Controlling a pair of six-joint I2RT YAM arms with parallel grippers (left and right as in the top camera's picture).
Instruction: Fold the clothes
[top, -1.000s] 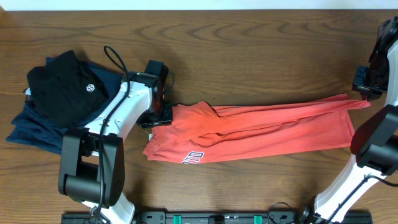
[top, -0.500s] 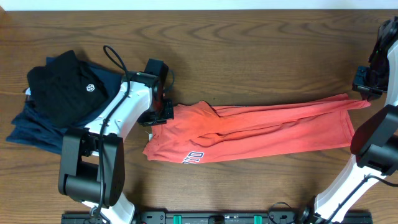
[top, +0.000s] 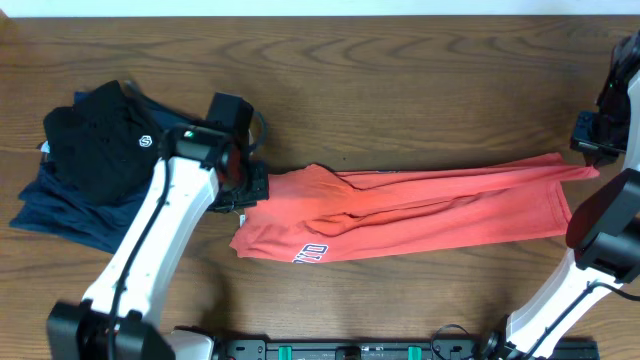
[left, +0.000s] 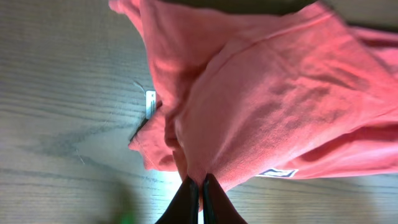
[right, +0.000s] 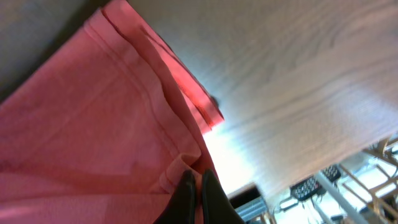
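Note:
The coral-red T-shirt (top: 420, 210) is stretched into a long band across the table in the overhead view, with printed lettering (top: 310, 251) at its lower left. My left gripper (top: 250, 185) is shut on its left end, pinching a fold of cloth (left: 198, 182); the white neck tag (left: 150, 103) shows beside it. My right gripper (top: 588, 150) is shut on the shirt's right end, pinching the hem (right: 194, 182). The shirt (right: 93, 124) covers the left part of the right wrist view.
A black garment with a small white logo (top: 100, 140) lies on a navy folded garment (top: 60, 205) at the far left. The wooden table (top: 400, 90) extends behind the shirt. The table's front edge holds a rail (top: 350, 350).
My left arm has lifted and shifted slightly left, pulling the shirt's left end up and tauter. The right gripper has moved slightly.

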